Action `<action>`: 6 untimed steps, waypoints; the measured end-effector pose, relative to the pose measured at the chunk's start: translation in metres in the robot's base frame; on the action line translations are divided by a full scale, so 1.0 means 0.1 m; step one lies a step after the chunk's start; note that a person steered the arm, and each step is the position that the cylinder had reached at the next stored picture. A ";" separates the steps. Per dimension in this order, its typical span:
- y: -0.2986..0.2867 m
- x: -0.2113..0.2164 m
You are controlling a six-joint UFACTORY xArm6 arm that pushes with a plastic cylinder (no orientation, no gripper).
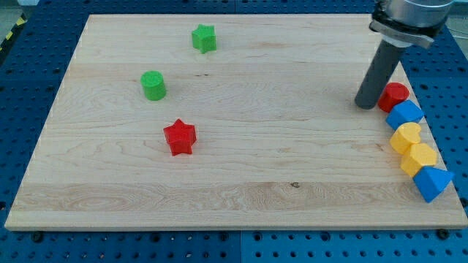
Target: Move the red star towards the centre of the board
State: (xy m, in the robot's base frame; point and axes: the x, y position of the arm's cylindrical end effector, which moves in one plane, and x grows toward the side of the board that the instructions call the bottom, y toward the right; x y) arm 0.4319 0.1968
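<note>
The red star [180,136] lies on the wooden board [278,168], left of the middle. My tip [364,104] rests on the board at the view's right, far from the red star. It stands just left of a red cylinder [395,96], touching it or nearly so.
A green star [204,38] lies near the view's top and a green cylinder [153,85] above-left of the red star. Along the right edge, below the red cylinder, a blue block [404,114], two yellow blocks [406,137] [418,158] and a blue block [432,182] form a column.
</note>
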 end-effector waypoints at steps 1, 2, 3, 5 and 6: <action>-0.23 0.05; -0.32 0.15; -0.53 0.36; -0.96 0.87; -1.00 0.94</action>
State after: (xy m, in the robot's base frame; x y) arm 0.5259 0.0969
